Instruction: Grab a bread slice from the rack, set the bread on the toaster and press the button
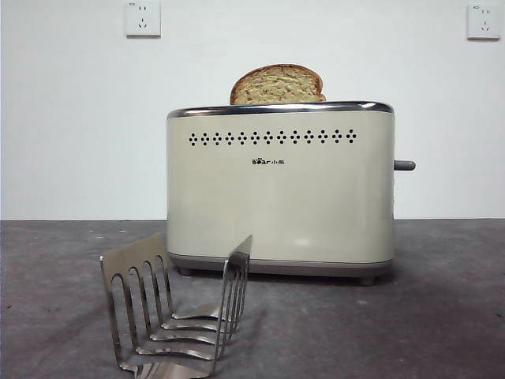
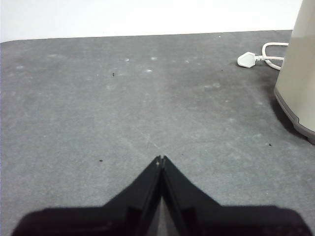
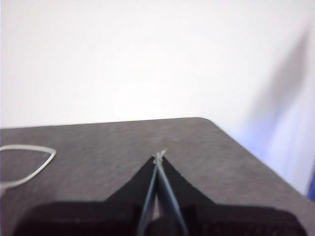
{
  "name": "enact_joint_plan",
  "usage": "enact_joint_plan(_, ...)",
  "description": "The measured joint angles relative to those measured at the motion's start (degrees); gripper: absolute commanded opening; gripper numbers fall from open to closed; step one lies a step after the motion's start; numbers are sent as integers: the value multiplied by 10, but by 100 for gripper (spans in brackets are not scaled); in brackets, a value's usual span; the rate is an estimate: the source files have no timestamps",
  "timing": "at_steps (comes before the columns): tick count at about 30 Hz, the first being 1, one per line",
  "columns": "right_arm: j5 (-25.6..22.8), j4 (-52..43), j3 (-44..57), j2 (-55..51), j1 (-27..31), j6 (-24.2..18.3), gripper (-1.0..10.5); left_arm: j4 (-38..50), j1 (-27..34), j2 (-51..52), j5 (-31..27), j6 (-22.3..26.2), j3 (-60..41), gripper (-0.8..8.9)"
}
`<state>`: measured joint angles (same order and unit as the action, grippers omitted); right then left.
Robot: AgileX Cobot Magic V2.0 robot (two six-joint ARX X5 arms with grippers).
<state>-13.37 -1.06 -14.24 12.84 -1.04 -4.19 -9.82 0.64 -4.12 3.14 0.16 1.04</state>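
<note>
The slice of bread (image 1: 277,84) stands upright in the slot of the cream toaster (image 1: 280,189), its domed crust showing above the chrome rim. The grey button (image 1: 405,165) sticks out from the toaster's right narrow side. The steel rack (image 1: 177,312) stands in front of the toaster near the lower edge of the front view, with nothing in its slots. Neither arm appears in the front view. My left gripper (image 2: 161,158) is shut above bare table, with a corner of the toaster (image 2: 298,78) off to its side. My right gripper (image 3: 159,156) is shut, holding nothing, near the table's far corner.
Two white wall sockets (image 1: 143,18) (image 1: 483,21) sit on the wall behind. A white plug and cable (image 2: 256,58) lie on the table beside the toaster, and a loop of white cable (image 3: 27,164) shows in the right wrist view. The dark grey table (image 1: 442,316) spreads around the toaster.
</note>
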Motion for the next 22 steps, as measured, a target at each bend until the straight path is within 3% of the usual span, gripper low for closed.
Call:
enact_joint_plan(6, 56, -5, 128, -84, 0, -15, 0, 0, 0, 0, 0, 0, 0, -4)
enact_joint_plan(13, 76, 80, 132, -123, 0, -19, 1, 0, 0, 0, 0, 0, 0, -4)
enact_joint_plan(22, 87, 111, 132, -123, 0, -18, 1, 0, 0, 0, 0, 0, 0, -4)
